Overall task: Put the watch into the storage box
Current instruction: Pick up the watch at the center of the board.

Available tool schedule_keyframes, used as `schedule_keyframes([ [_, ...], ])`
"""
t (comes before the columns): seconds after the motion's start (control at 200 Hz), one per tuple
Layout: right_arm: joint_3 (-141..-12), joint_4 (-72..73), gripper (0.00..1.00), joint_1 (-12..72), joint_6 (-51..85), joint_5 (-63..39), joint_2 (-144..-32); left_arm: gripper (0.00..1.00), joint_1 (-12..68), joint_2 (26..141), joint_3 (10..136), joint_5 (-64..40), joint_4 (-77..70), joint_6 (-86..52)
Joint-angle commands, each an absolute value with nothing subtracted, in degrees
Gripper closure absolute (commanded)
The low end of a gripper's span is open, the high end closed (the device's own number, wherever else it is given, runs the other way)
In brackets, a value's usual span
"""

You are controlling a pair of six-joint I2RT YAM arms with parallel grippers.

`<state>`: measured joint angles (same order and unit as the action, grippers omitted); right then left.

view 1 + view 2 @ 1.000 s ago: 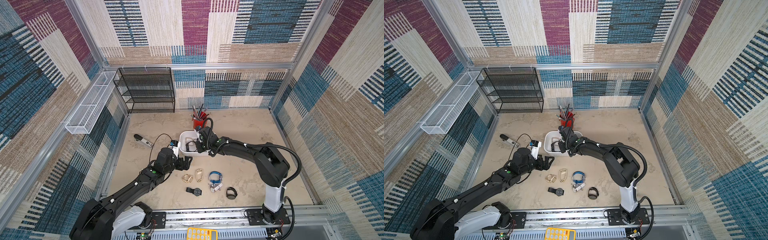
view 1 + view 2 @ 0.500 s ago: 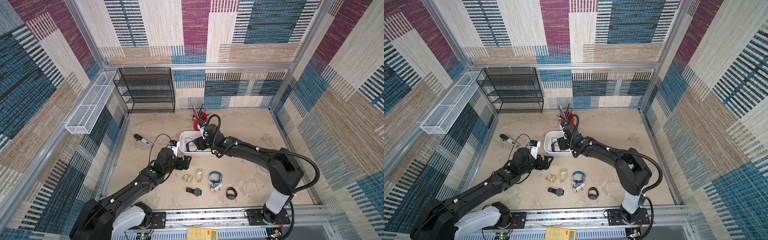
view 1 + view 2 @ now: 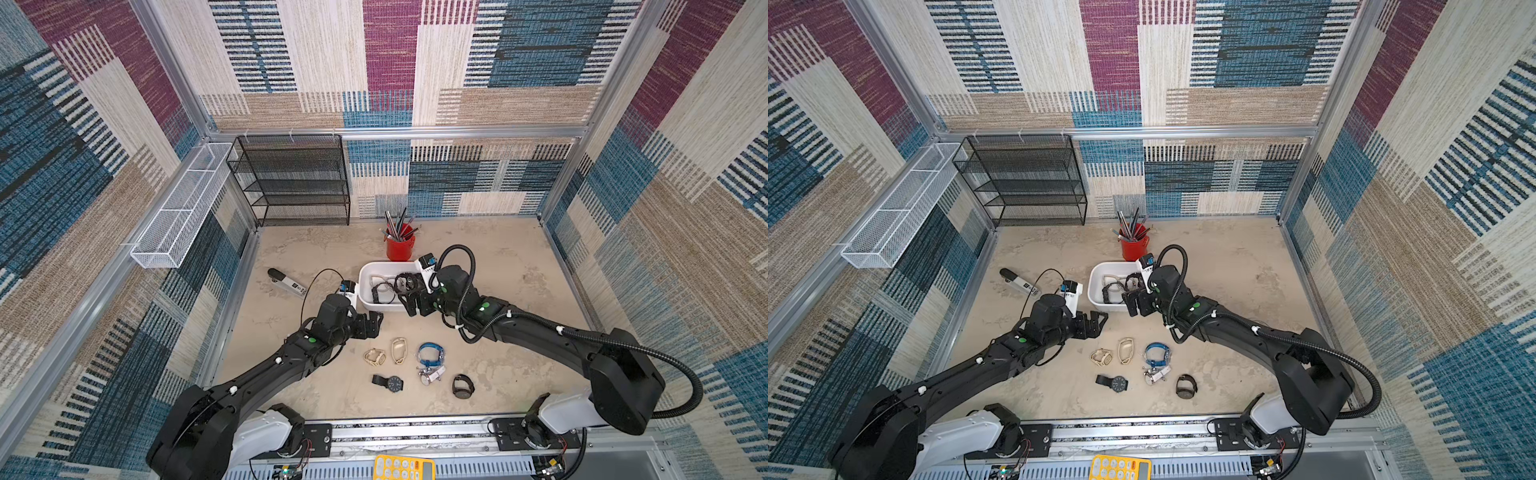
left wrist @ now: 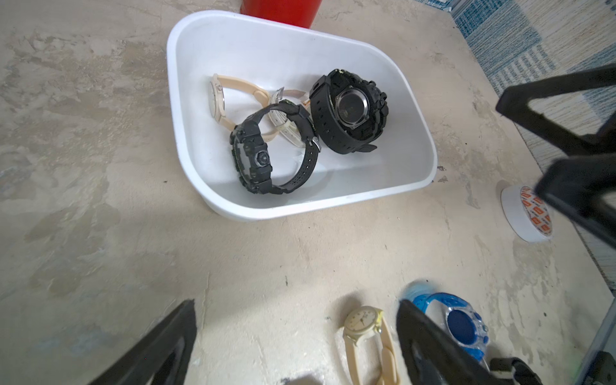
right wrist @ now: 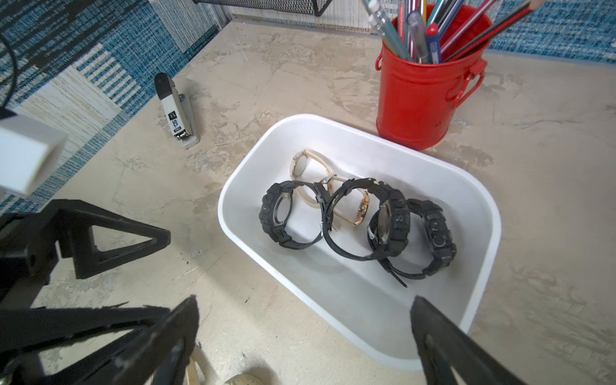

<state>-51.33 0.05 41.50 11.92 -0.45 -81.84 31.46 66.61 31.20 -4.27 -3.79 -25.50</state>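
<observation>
The left arm [image 3: 266, 370] is reaching from its near-left base toward the middle, lying low and sharply folded at the elbow, with the wrist tilting downward. The left jaws are standing wide apart, gripping nothing. The right arm [image 3: 540, 332] is folding at a raised elbow on the near right and stretching leftward and farther back, with the wrist tilting downward. The right jaws are spreading wide, gripping nothing, near the left jaws but apart from them.

storage box [image 5: 350, 300] open from above; red cup [image 5: 420, 100] w/ pens [image 5: 416, 30] just behind it, loose watches [image 3: 430, 353] litter front floor [image 3: 345, 397].
</observation>
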Motion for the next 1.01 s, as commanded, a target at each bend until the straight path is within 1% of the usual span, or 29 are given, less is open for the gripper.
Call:
schedule_keyframes([
  [0.0, -49.7, 5.9, 0.0, 41.5, 11.5, -1.1, -79.9, 0.06, 31.4, 66.9, 31.8, -4.6, -3.3, -25.8],
  [0.155, -49.9, 6.3, 0.0, 41.5, 11.3, -0.6, -79.5, 0.08, 31.4, 64.7, 31.7, -4.4, 2.0, -26.1],
  [0.25, -48.9, 8.1, 0.0, 41.5, 11.3, -0.6, -79.2, 0.11, 31.4, 62.1, 30.6, -4.1, 5.5, -26.0],
  [0.35, -49.5, 7.7, 0.0, 41.5, 11.2, 0.1, -79.5, 0.16, 31.4, 59.1, 30.2, -2.3, 11.3, -26.7],
  [0.546, -49.1, 9.2, 0.0, 41.5, 10.9, 0.5, -79.5, 0.3, 31.5, 56.1, 30.1, -2.2, 20.3, -27.7],
  [0.856, -49.6, 8.7, 0.0, 41.5, 11.4, 0.1, -80.3, 0.39, 32.2, 58.6, 28.5, -5.4, 21.3, -29.3],
  [1.001, -49.4, 8.8, 0.0, 41.5, 11.8, 0.0, -80.3, 0.42, 33.0, 59.5, 27.6, -6.3, 18.2, -30.4],
])
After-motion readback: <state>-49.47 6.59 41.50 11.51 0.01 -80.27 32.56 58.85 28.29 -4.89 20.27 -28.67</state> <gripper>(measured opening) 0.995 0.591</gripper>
